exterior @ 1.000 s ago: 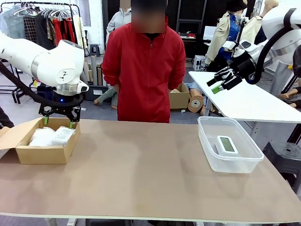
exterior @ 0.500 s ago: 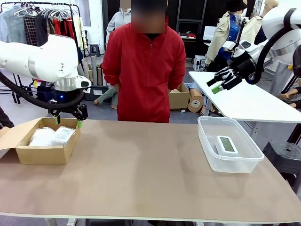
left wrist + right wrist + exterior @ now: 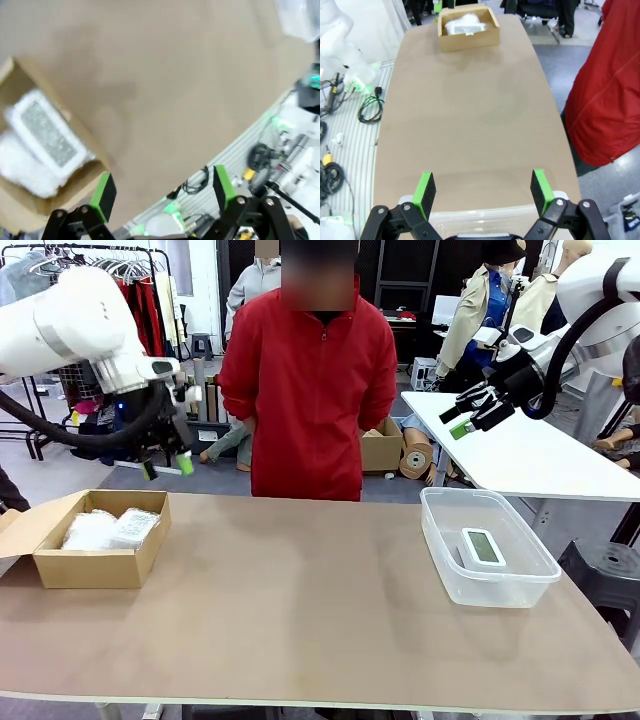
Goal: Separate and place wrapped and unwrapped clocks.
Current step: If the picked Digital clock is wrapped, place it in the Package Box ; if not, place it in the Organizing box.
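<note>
Since a second ago my left gripper (image 3: pixel 167 466) has risen from just above the cardboard box (image 3: pixel 95 565) and swung up and toward the table's middle; my right gripper (image 3: pixel 470 416) has not moved.

From the front, my left jaws hang tilted in the air, spread wide and holding nothing. The two wrapped clocks (image 3: pixel 108 528) lie side by side in the box at the table's left end. The bare clock (image 3: pixel 482 546) lies flat in the clear plastic tub (image 3: pixel 445 565) at the right end. My right jaws are also wide open and empty, high above the far right. A person (image 3: pixel 307 380) in a red jacket stands at the far edge.

My left wrist view is motion-blurred: the labelled bundle (image 3: pixel 47 135) in the box, bare table beyond.

My right wrist view looks down the table, the tub's rim just below my pads (image 3: pixel 424 187).

The sorting looks done to me. The risk now is my left arm swinging back fast: a careless low sweep could clip the box wall or come near the person.
</note>
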You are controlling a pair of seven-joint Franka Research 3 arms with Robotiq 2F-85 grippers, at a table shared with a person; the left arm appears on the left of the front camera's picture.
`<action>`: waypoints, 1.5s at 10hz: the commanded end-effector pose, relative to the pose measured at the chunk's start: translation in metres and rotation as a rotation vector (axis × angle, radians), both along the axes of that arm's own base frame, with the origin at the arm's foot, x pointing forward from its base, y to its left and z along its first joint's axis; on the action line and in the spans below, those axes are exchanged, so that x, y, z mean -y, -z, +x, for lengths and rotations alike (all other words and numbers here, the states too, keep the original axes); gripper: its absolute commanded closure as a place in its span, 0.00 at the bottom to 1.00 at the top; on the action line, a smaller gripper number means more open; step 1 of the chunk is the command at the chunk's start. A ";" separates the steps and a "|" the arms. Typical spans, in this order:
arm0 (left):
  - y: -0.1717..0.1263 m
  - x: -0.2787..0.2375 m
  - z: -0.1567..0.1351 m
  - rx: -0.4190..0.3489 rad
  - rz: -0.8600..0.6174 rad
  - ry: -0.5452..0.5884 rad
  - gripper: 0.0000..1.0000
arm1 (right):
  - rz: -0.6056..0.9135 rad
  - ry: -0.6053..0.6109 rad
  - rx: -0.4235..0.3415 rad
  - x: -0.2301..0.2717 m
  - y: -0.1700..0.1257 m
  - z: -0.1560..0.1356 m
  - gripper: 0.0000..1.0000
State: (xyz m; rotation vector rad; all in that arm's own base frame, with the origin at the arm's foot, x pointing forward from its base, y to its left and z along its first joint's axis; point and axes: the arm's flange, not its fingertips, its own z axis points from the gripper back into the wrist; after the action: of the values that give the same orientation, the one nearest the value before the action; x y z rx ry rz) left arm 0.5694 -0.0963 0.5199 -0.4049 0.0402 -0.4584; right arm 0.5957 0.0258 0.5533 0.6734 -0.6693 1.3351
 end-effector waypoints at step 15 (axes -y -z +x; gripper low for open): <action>-0.040 -0.015 0.004 0.543 -0.432 0.556 0.00 | -0.013 0.000 0.009 -0.002 -0.002 -0.001 0.00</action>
State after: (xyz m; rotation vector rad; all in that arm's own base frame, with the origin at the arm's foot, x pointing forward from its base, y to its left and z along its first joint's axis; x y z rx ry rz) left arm 0.5842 -0.0905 0.5618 -0.6996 -0.4335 -1.0219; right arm 0.5957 0.0258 0.5533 0.6734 -0.6692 1.3351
